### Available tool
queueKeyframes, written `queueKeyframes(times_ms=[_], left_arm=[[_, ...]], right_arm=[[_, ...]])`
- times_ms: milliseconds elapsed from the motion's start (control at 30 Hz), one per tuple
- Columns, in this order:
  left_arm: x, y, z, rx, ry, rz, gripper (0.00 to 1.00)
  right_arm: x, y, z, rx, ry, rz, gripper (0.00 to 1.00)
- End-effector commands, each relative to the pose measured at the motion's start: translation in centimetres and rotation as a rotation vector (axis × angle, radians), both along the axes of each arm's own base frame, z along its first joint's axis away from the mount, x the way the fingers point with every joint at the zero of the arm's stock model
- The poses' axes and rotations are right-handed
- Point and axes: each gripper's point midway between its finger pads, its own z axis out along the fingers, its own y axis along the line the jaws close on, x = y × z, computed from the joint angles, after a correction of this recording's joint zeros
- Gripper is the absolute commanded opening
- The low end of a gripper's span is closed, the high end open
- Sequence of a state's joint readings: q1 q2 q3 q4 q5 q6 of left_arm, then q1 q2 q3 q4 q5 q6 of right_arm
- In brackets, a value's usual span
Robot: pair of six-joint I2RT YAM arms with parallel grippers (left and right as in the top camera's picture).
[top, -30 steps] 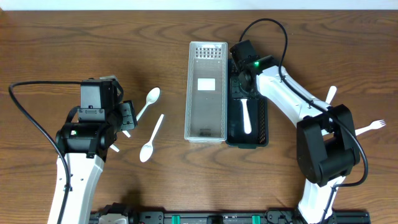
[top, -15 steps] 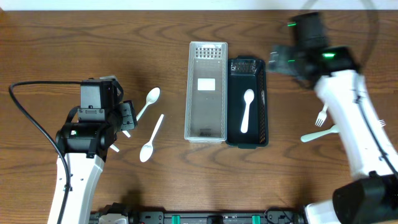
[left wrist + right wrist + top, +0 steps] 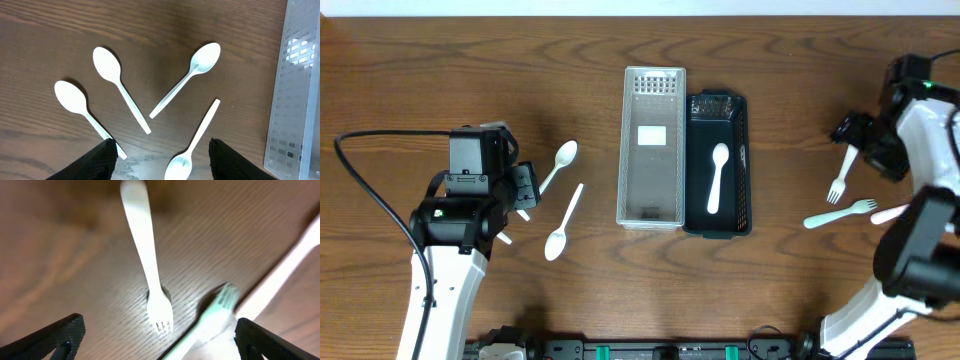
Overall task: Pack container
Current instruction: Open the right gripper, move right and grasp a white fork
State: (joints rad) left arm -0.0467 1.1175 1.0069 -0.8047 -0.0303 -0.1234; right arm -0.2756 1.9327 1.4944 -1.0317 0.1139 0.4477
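A white mesh container (image 3: 652, 75) and a black container (image 3: 740, 165) stand side by side at the table's middle. One white spoon (image 3: 717, 178) lies in the black container. Several white spoons lie on the wood at the left (image 3: 192, 70); two show from overhead (image 3: 560, 165). My left gripper (image 3: 525, 190) hovers open and empty over them (image 3: 162, 165). My right gripper (image 3: 865, 140) is open and empty at the far right, above a white fork (image 3: 147, 270) and a pale green fork (image 3: 210, 322). Both forks also show in the overhead view (image 3: 840, 178).
A third white utensil handle (image 3: 287, 272) lies beside the green fork, near the table's right edge (image 3: 890, 213). The mesh container's wall shows at the right of the left wrist view (image 3: 295, 100). A black rail runs along the front edge (image 3: 650, 350).
My right arm left the black container, with a spoon now lying in it, and swung right to the forks. The left arm has not moved.
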Motion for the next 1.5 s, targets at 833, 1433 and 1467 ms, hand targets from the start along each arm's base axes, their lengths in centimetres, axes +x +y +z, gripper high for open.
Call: queueKeyframes(times_ms=[833, 1433, 1467], left_arm=[[0.4, 0.2, 0.7, 0.009, -0.014, 0.0, 0.62], [0.4, 0.2, 0.7, 0.009, -0.014, 0.0, 0.62], [0.4, 0.2, 0.7, 0.01, -0.014, 0.0, 0.62]], right_arm=[[-3.4, 4.0, -9.6, 0.136, 0.143, 0.092, 0.82], [-3.5, 4.0, -9.8, 0.136, 0.143, 0.092, 0.27], [-3.5, 4.0, -9.8, 0.136, 0.143, 0.092, 0.24]])
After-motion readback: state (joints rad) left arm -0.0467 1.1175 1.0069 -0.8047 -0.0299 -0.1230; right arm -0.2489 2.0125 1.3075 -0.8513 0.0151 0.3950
